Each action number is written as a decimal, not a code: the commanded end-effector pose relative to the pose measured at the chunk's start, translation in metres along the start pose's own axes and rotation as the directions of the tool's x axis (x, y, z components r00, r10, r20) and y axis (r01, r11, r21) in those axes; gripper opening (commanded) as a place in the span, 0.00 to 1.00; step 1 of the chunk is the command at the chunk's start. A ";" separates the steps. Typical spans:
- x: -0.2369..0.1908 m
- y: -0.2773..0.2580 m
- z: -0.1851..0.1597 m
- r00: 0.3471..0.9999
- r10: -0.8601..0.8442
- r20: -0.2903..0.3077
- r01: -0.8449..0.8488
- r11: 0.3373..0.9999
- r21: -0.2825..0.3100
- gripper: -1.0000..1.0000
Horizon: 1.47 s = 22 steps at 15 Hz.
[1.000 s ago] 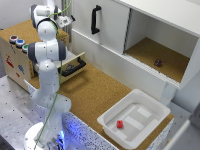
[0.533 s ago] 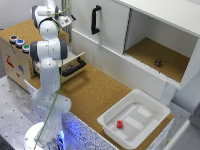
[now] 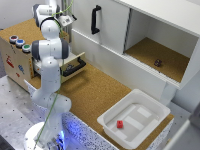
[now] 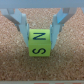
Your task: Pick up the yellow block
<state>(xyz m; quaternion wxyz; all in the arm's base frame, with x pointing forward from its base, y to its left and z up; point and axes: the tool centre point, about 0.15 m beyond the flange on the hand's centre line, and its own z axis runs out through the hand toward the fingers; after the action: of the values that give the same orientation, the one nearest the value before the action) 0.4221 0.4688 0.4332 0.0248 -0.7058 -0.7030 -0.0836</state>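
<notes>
Yellow block [image 4: 39, 43], marked with dark letters, sits on the cork surface [image 4: 15, 60] right between the two fingers [image 4: 20, 24] of your hand [image 4: 40, 22], which are spread with one on each side of it, close to its flanks. You cannot tell whether either finger touches the block. Relative to the white bin [image 3: 150, 107] holding a red block [image 3: 120, 124], your hand [image 3: 66, 20] is well apart, up at the cabinet top.

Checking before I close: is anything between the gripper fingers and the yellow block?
Nothing. In the wrist view the yellow block sits on bare cork between the open gripper fingers, with no other object in the gaps. The exterior view doesn't show the block.
</notes>
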 end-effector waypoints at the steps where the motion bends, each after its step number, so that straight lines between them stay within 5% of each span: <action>1: -0.011 0.000 -0.034 0.995 0.060 0.074 -0.060 0.998 -0.003 0.00; 9: -0.103 -0.074 -0.067 0.962 0.271 0.025 -0.270 0.962 -0.025 0.00; 13: -0.169 -0.107 -0.088 0.902 0.430 -0.048 -0.431 0.902 -0.017 0.00; 17: -0.249 -0.118 -0.107 0.781 0.609 -0.140 -0.616 0.788 -0.009 0.00; 22: -0.331 -0.102 -0.134 0.590 0.791 -0.161 -0.804 0.594 -0.027 0.00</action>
<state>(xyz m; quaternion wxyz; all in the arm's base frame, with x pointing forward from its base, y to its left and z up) 0.3275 0.2180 0.5113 0.0053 -0.9178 -0.3957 -0.0333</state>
